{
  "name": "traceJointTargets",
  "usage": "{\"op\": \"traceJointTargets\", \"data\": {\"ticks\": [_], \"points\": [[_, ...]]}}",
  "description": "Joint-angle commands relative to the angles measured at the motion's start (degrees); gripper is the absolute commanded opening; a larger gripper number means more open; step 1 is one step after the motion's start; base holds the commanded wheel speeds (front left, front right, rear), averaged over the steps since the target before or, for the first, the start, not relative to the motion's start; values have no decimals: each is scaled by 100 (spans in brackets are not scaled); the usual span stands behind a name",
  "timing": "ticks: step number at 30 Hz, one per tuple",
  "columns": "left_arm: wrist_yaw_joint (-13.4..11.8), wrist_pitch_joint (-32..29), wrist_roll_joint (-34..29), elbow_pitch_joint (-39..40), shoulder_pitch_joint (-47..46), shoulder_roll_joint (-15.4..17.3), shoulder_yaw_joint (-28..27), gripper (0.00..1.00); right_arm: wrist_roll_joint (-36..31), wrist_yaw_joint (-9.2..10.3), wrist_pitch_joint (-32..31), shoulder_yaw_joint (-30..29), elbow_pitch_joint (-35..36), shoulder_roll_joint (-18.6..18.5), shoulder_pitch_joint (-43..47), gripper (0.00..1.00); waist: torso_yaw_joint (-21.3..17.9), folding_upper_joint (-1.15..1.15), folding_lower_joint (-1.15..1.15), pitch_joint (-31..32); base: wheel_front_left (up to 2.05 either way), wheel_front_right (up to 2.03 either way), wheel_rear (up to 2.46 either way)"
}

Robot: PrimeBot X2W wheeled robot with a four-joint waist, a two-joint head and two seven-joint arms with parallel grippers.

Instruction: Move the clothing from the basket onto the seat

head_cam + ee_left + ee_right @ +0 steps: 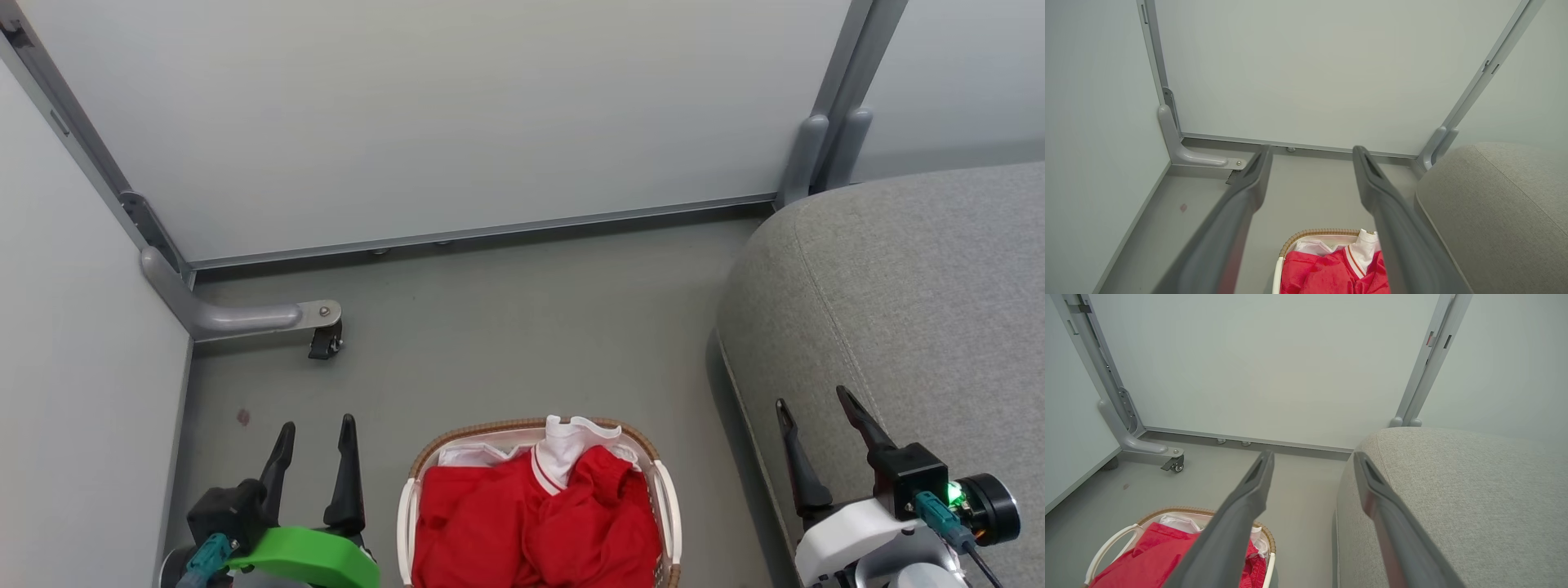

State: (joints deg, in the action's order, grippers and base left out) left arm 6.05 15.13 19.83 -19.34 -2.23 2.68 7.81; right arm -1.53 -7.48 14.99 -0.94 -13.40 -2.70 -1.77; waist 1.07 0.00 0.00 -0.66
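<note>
a: entry one, the clothing (522, 523)?
b: red fabric with a white collar part and thin stripe trim, bunched in the basket (490, 427) and heaped up to its brown woven rim. a white liner (467, 454) shows at the far end

a: entry two, basket location?
b: on the grey floor (506, 327), bottom centre of the head view, between the two arms. the seat (914, 310), grey woven cushion, stands to its right, near but apart

a: entry three, left gripper (318, 421)?
b: fingers spread wide, holding nothing, raised beside the basket's left side

a: entry four, right gripper (811, 397)?
b: spread wide as well, empty, above the near edge of the seat

a: what does each view add?
b: the head view gives a green moulded part (306, 555) at the left wrist and a small green light (953, 492) at the right wrist. the right wrist view gives the basket's white side handle (1110, 547) as an open loop and the caster (1175, 465) under the partition foot in plain sight. the left wrist view has that caster half behind a finger and takes in the basket's far end alone
</note>
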Motion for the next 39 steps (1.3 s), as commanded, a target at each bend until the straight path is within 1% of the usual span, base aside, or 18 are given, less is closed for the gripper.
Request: {"op": "traceJointTargets", "data": {"ticks": [1, 16, 21, 25, 29, 33, 39], "points": [[-20, 4, -41, -19, 74, 38, 3, 100, -3, -1, 30, 6, 21, -34, 72, 100, -3, 0, 0, -1, 0, 0, 0], [-15, 5, -5, -61, 46, 38, 27, 100, 1, -1, 30, 7, 47, -34, 48, 100, -23, 0, 0, -74, 0, 0, 0], [-22, 4, -30, -67, -100, 37, 51, 100, 3, -1, 29, 37, 110, -33, -112, 100, -80, 0, 0, -338, 0, 0, 0], [8, 4, -110, -126, -308, 36, 110, 100, -9, -1, 29, 60, 185, -33, -259, 100, -154, 0, 0, -734, 0, 0, 0], [42, 4, -187, -328, -642, 36, 208, 100, -38, -1, 29, 84, 269, -32, -519, 100, -258, 0, 0, -1273, 0, 0, 0], [73, 4, -307, -711, -1088, 36, 303, 100, -2, -1, 29, 148, 355, -32, -855, 100, -435, 0, 0, -1905, 0, 0, 0], [112, 4, -398, -1451, -1861, 37, 684, 100, 154, 0, 29, 187, 435, -29, -1287, 100, -684, 0, 0, -2736, 0, 0, 0]]}}
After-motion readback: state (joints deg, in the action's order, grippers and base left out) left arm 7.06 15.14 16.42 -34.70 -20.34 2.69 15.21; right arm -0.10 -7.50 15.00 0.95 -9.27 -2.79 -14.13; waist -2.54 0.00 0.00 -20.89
